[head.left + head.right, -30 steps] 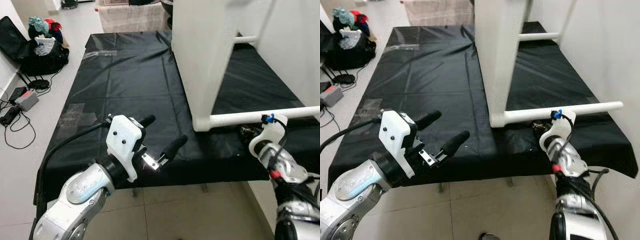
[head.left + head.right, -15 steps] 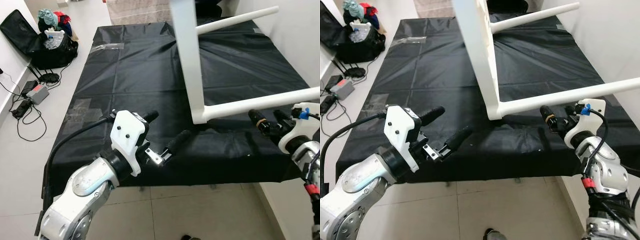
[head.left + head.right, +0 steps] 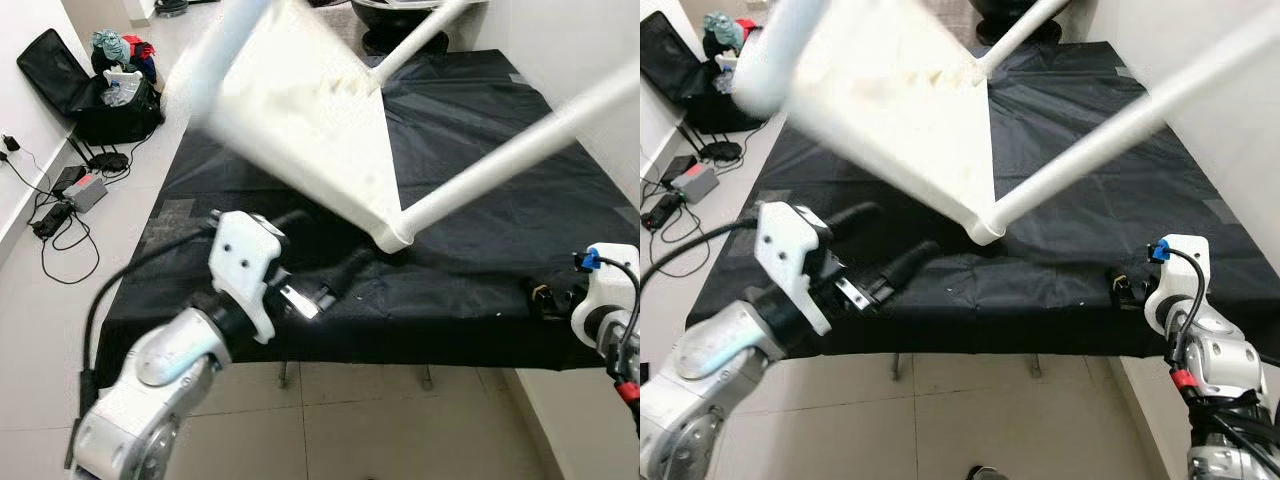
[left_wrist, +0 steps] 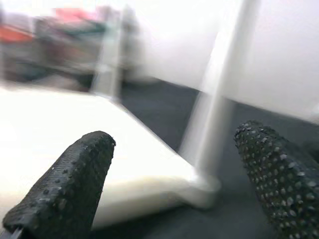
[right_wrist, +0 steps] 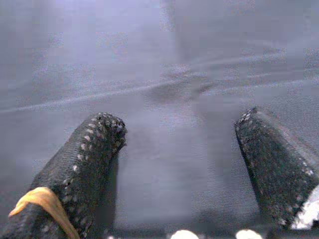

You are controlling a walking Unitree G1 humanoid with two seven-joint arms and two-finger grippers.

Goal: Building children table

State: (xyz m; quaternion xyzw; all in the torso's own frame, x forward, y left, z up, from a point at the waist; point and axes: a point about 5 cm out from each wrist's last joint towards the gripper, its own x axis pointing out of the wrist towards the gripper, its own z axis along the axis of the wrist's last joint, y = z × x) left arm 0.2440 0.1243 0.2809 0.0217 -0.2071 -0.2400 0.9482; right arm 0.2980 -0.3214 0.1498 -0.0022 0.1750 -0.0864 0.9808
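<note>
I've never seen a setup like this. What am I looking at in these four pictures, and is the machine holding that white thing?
This is a humanoid robot with two silver arms, each ending in a gripper of two long black fingers. Two pictures come from a stereo camera on its head, looking down; the other two come from cameras on its wrists, looking along the fingers.

Before it stands a work surface draped in a black cloth. On it is a white children's table, tipped at an angle, one corner resting on the cloth, its legs slanting up. It is blurred, so likely in motion.

The left gripper is open, just short of that corner, holding nothing. The right gripper is open too, over bare cloth near the front edge. So neither holds the table.

On the floor to the left lie a black bag and cables.
</note>
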